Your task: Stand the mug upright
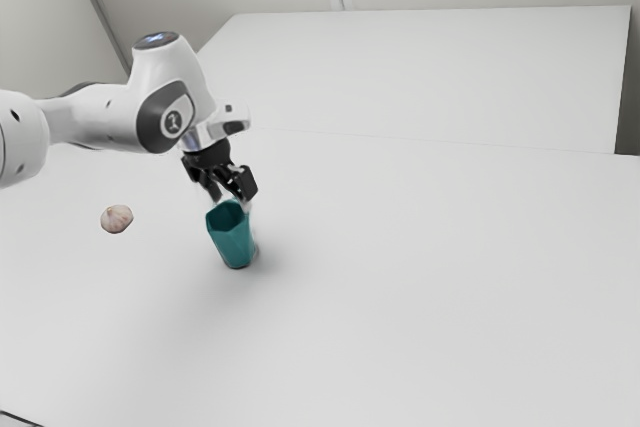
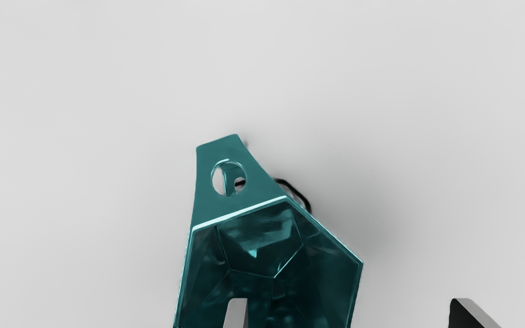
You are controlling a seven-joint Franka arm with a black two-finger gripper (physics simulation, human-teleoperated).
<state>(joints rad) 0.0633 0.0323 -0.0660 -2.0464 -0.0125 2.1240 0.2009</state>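
In the exterior view my gripper [image 1: 232, 197] is just above the teal mug [image 1: 233, 237], angled down at its rim. The mug's open mouth faces up toward the hand, and its body leans somewhat. In the wrist view the two fingers of my gripper [image 2: 348, 314] stand wide apart. One fingertip overlaps the mouth of the mug [image 2: 239, 209]; the other is outside its wall, over bare table. A flat teal part with a round hole juts from the rim. Whether either finger touches the mug I cannot tell.
A pale, shell-like object [image 1: 117, 218] lies on the white table [image 1: 420, 277], toward the exterior view's left of the mug. Something dark-edged and curved [image 2: 293, 193] peeks out beside the mug in the wrist view. A pale wall stands behind the table.
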